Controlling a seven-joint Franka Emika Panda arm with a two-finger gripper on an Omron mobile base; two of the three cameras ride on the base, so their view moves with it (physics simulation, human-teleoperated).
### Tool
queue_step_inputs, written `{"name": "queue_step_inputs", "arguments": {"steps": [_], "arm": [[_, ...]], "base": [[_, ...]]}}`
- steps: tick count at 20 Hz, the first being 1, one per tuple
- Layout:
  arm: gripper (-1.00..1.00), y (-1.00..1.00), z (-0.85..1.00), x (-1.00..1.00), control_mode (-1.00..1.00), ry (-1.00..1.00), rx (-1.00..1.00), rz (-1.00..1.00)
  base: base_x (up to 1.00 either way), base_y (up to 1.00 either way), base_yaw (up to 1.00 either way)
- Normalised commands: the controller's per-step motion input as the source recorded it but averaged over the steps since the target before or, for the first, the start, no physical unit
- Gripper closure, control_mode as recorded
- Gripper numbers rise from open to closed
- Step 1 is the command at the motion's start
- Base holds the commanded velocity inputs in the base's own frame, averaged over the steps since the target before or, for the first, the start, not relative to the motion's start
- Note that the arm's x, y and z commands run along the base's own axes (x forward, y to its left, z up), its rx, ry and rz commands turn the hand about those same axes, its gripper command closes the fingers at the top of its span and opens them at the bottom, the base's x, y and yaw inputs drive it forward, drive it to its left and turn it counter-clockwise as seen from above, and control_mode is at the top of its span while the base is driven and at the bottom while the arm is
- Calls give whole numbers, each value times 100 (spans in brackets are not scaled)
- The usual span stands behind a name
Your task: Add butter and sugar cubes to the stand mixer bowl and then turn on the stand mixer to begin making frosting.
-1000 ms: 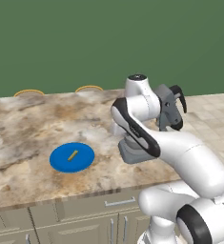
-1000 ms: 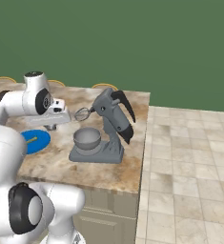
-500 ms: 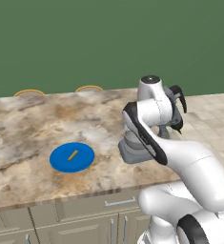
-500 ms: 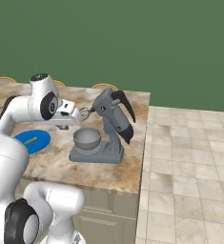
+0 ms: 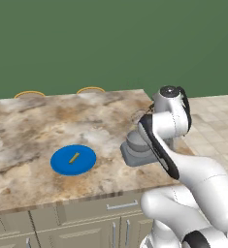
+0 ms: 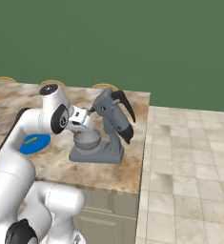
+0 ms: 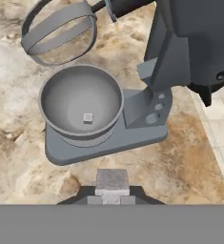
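1. My tool (image 7: 112, 196) hovers above the stand mixer bowl (image 7: 81, 101), pinched narrowly on a sugar cube (image 7: 112, 183).
2. Another cube (image 7: 87, 117) lies in the bowl's bottom; the stand mixer (image 6: 110, 128) has its head tilted up.
3. The butter (image 5: 73, 157) lies on the blue plate (image 5: 86, 162), well apart on the counter (image 5: 33, 126).
4. Next, I judge: drop this cube in, then fetch the butter.

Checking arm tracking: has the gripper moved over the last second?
Yes. In the right base view the gripper has swung right, away from the blue plate, and now sits above the stand mixer bowl, shut on a sugar cube.
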Motion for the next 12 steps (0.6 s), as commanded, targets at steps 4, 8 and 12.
{"name": "queue_step_inputs", "arguments": {"steps": [4,8,12], "arm": [[100,-5,-24,35,-100,-2,0,0],[100,0,-6,51,-100,0,2,0],[100,0,-1,46,-100,1,5,0]], "base": [[0,0,0],[0,0,0],[0,0,0]]}}
